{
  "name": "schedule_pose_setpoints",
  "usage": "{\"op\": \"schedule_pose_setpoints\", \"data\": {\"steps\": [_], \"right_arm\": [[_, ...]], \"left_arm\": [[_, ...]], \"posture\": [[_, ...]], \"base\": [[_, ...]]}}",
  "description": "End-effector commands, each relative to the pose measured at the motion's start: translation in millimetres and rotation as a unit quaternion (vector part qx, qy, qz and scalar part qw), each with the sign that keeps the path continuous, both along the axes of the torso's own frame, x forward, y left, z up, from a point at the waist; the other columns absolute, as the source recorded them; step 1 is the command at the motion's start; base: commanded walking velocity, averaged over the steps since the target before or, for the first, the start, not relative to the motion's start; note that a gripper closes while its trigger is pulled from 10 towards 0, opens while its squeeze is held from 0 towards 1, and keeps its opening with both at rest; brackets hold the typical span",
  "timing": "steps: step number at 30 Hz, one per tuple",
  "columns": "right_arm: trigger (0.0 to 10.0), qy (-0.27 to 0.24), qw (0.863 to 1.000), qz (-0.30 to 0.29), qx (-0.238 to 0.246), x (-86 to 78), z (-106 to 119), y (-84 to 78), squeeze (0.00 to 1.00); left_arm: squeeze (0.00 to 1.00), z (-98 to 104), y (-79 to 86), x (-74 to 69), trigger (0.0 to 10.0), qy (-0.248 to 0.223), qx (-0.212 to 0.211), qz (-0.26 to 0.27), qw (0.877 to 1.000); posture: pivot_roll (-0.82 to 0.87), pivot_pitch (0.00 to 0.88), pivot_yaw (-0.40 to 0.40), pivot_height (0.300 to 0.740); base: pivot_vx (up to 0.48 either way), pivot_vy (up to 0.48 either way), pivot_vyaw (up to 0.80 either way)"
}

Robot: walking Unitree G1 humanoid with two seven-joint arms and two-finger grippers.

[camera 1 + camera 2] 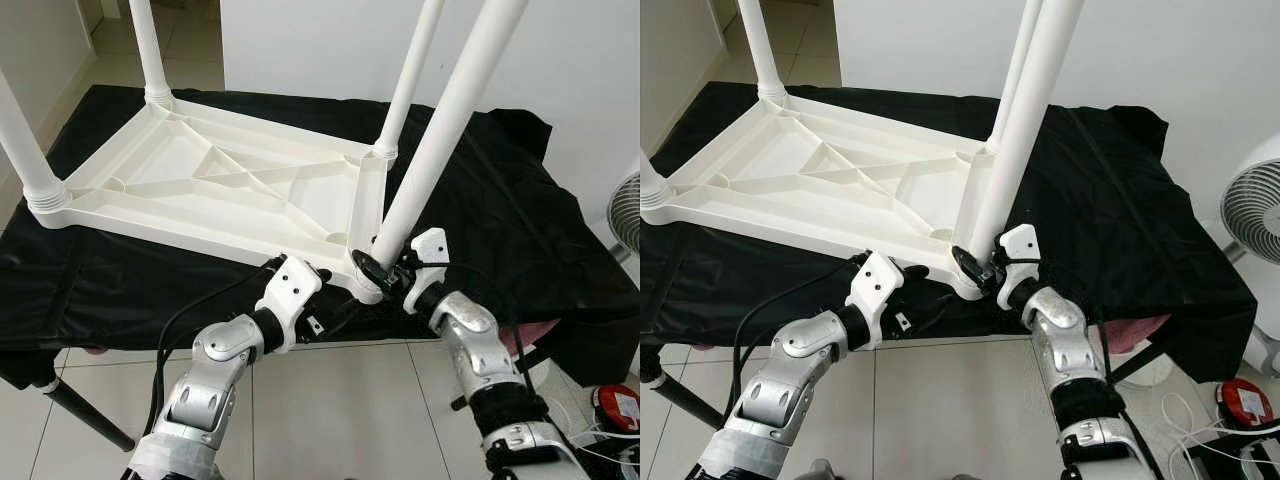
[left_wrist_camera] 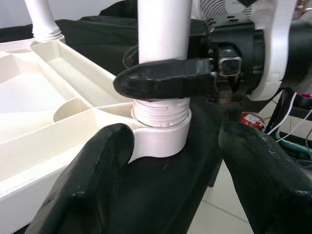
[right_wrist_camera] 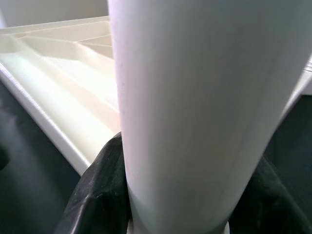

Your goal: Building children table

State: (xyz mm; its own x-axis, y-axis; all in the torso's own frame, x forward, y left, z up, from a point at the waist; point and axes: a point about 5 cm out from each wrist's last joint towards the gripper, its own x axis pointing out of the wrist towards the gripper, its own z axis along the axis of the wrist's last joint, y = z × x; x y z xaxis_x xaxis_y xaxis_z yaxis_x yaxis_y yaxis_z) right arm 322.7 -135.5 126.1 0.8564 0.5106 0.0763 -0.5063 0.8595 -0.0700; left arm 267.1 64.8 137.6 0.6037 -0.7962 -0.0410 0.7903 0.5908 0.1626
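Observation:
A white plastic table top [image 1: 230, 180] lies upside down on a black cloth [image 1: 480, 200]. Four white legs [image 1: 150, 50] stand in its corner sockets. The near right leg [image 1: 450, 120] leans up out of the near right socket [image 2: 161, 136], its threaded end sitting in the socket. My right gripper [image 1: 375, 268] is shut on this leg just above the socket; its black fingers [image 3: 97, 195] hug the white tube. My left gripper [image 2: 178, 139] is open, one finger [image 2: 92, 195] on each side of the same socket, at the cloth's front edge.
A white fan [image 1: 1255, 230] stands at the right, with a red object [image 1: 1245, 400] and cables on the tiled floor below it. A black support leg [image 1: 85, 415] slants under the cloth at the left. A white wall rises behind.

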Motion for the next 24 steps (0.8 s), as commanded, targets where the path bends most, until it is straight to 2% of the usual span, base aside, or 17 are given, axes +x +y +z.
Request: {"op": "schedule_pose_setpoints", "data": {"steps": [1, 3, 6, 7, 9, 10, 12, 16, 19, 20, 24], "right_arm": [[10.0, 0.014, 0.999, -0.031, -0.005, -2.5, -5, -2.1, 0.0], [10.0, 0.011, 0.997, -0.072, 0.007, -5.7, -4, 1.7, 0.0], [10.0, 0.008, 0.996, -0.087, 0.016, -8.5, -3, 6.3, 0.0], [10.0, 0.011, 0.994, -0.109, 0.024, -11.1, -3, 10.3, 0.0], [10.0, 0.032, 0.982, -0.182, 0.026, -13.3, -7, 15.9, 0.0], [10.0, 0.032, 0.982, -0.182, 0.026, -13.3, -7, 15.9, 0.0], [10.0, 0.043, 0.972, -0.227, 0.029, -14.1, -8, 18.7, 0.0], [10.0, 0.044, 0.968, -0.24, 0.059, -15.6, -4, 26.4, 0.0], [10.0, 0.041, 0.968, -0.24, 0.064, -15.7, -3, 25.1, 0.0], [10.0, 0.038, 0.969, -0.233, 0.072, -15.1, -1, 22.2, 1.0], [10.0, 0.031, 0.977, -0.199, 0.071, -13.1, 4, 15.5, 1.0]], "left_arm": [[0.0, -4, 2.0, 3.4, 10.0, -0.001, -0.001, 0.057, 0.998], [0.0, -5, 2.5, 3.4, 10.0, 0.0, -0.001, 0.057, 0.998], [0.0, -5, 3.0, 3.6, 10.0, 0.0, -0.001, 0.058, 0.998], [0.0, -5, 3.4, 3.7, 10.0, -0.001, -0.001, 0.058, 0.998], [0.0, -5, 4.3, 4.1, 10.0, -0.001, 0.001, 0.06, 0.998], [0.0, -5, 4.3, 4.1, 10.0, -0.001, 0.001, 0.06, 0.998], [0.0, -5, 4.5, 3.9, 10.0, -0.002, 0.002, 0.06, 0.998], [0.0, -5, 3.8, 2.9, 10.0, 0.001, -0.003, 0.06, 0.998], [0.0, -5, 3.8, 2.8, 10.0, 0.0, -0.002, 0.06, 0.998], [0.0, -6, 3.8, 2.9, 10.0, 0.0, 0.0, 0.06, 0.998], [0.0, -5, 3.9, 4.4, 10.0, -0.002, 0.001, 0.06, 0.998]], "posture": [[0.03, 0.0, -0.102, 0.74], [0.03, 0.0, -0.104, 0.74], [0.03, 0.0, -0.103, 0.74], [0.03, 0.0, -0.103, 0.74], [0.03, 0.0, -0.105, 0.74], [0.03, 0.0, -0.105, 0.74], [0.03, 0.0, -0.106, 0.74], [0.03, 0.0, -0.105, 0.74], [0.03, 0.0, -0.102, 0.74], [0.03, 0.0, -0.103, 0.74], [0.03, 0.0, -0.102, 0.74]], "base": [[0.0, 0.0, 0.0], [0.0, 0.0, 0.0], [0.0, 0.0, 0.0], [0.0, 0.0, 0.0], [0.0, 0.0, 0.0], [0.0, 0.0, 0.0], [0.0, 0.0, 0.0], [0.0, 0.0, 0.0], [0.0, 0.0, 0.0], [0.0, 0.0, 0.0], [0.0, 0.0, 0.0]]}}
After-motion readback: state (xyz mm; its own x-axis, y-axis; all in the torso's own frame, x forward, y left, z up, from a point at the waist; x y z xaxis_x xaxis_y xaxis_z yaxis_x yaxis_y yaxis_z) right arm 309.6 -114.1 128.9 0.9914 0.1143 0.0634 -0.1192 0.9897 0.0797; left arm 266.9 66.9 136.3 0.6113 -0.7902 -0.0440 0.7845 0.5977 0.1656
